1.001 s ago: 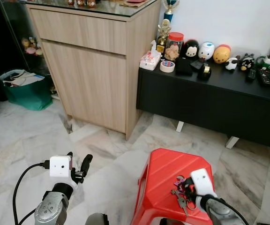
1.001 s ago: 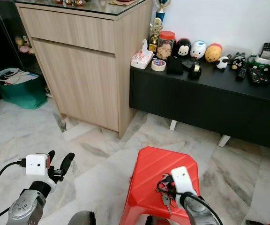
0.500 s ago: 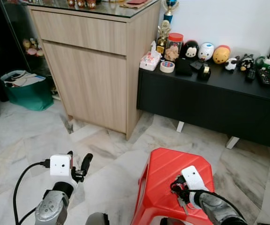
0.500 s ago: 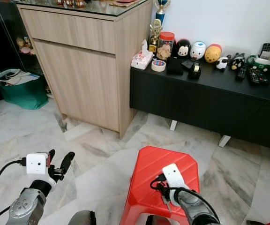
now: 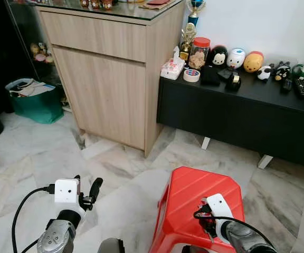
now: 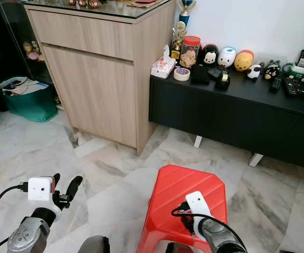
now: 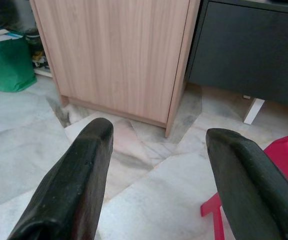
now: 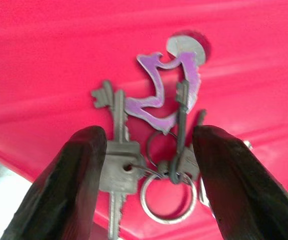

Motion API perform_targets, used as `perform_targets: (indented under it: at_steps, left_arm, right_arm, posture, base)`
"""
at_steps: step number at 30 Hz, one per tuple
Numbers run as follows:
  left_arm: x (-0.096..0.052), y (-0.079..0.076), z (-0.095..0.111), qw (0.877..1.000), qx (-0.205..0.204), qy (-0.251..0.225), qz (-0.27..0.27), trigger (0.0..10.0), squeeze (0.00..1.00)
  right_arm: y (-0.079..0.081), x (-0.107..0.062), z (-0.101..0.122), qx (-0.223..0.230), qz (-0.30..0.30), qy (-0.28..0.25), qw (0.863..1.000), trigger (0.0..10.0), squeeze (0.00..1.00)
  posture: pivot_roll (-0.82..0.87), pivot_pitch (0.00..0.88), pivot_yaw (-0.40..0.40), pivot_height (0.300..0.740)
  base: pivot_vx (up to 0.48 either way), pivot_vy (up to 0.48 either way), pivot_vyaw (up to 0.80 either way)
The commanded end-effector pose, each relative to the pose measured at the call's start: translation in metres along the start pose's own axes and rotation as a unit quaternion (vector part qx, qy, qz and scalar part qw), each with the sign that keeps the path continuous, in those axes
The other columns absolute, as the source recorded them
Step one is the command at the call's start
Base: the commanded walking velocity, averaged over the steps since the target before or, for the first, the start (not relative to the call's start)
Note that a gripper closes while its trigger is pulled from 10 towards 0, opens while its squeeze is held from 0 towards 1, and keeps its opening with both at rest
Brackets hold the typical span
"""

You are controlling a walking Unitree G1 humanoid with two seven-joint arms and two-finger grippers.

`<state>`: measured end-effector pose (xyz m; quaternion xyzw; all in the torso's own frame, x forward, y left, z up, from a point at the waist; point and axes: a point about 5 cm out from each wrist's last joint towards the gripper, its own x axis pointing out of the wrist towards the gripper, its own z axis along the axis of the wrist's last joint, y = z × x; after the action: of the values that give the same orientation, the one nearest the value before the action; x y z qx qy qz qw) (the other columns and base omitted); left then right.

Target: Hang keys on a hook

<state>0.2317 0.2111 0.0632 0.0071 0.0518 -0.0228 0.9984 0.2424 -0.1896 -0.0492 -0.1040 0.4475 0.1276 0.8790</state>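
Since a second ago my right gripper point(image 8: 149, 175) has dropped lower over the red stool point(image 5: 194, 195), and the head camera has shifted a little too. Right fingers point(image 8: 81, 170) are spread apart, straddling the keys point(image 8: 149, 150) without closing on them. Keys lie flat on the stool top near its front edge, under my right wrist camera point(image 5: 219, 206). Bunch is a purple tag point(image 8: 166, 87), two or three silver keys and a couple of rings point(image 8: 164, 192); the long axis runs from the rings nearest my wrist out to the purple tag, pointing away along the fingers. Risk as I judge it: the bunch is flat and splayed on slick ribbed plastic, so a close could pinch only one key or skid it toward the stool edge and onto the marble floor point(image 5: 125, 174). Left gripper point(image 7: 154, 170) is open too, idle over the floor. Further out sit the wood cabinet point(image 5: 110, 79) and black sideboard point(image 5: 247, 116) with toys. I can't see a hook anywhere yet.
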Motion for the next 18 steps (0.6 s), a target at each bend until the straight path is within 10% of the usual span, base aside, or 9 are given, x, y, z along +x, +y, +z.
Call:
perform_targets:
  at_steps: [1, 2, 3, 4, 5, 18]
  left_arm:
    - [0.001, -0.003, 0.002, 1.0, 0.015, 0.005, -0.011, 10.0, 0.0]
    - [0.001, -0.003, 0.002, 1.0, 0.016, 0.005, -0.012, 10.0, 0.0]
    - [0.0, -0.002, 0.001, 1.0, 0.017, 0.007, -0.013, 10.0, 0.0]
    - [0.0, -0.002, 0.001, 1.0, 0.017, 0.007, -0.014, 10.0, 0.0]
    - [0.0, -0.002, 0.001, 1.0, 0.017, 0.007, -0.014, 10.0, 0.0]
    - [-0.003, -0.001, 0.0, 1.0, 0.022, 0.016, -0.016, 10.0, 0.0]
  right_arm:
    - [-0.004, -0.001, -0.003, 0.007, -0.003, 0.01, 1.0, 10.0, 0.0]
    - [-0.004, -0.001, -0.005, 0.008, -0.005, 0.013, 1.0, 10.0, 0.0]
    - [-0.006, -0.002, -0.008, 0.009, -0.01, 0.018, 1.0, 2.7, 0.0]
    - [-0.006, -0.002, -0.009, 0.011, -0.011, 0.019, 1.0, 2.7, 0.0]
    - [-0.007, -0.002, -0.01, 0.013, -0.014, 0.021, 1.0, 0.0, 0.0]
    - [-0.003, -0.002, -0.02, 0.021, -0.013, 0.037, 0.999, 0.0, 0.0]
  posture:
    - [0.12, 0.0, -0.064, 0.631]
    - [0.12, 0.0, -0.061, 0.631]
    - [0.12, 0.0, -0.058, 0.631]
    - [0.12, 0.0, -0.058, 0.631]
    - [0.12, 0.0, -0.058, 0.631]
    - [0.13, 0.0, -0.049, 0.631]
  base:
    - [0.0, 0.0, 0.0]
    - [0.0, 0.0, 0.0]
    - [0.0, 0.0, 0.0]
    - [0.0, 0.0, 0.0]
    - [0.0, 0.0, 0.0]
    - [0.0, 0.0, 0.0]
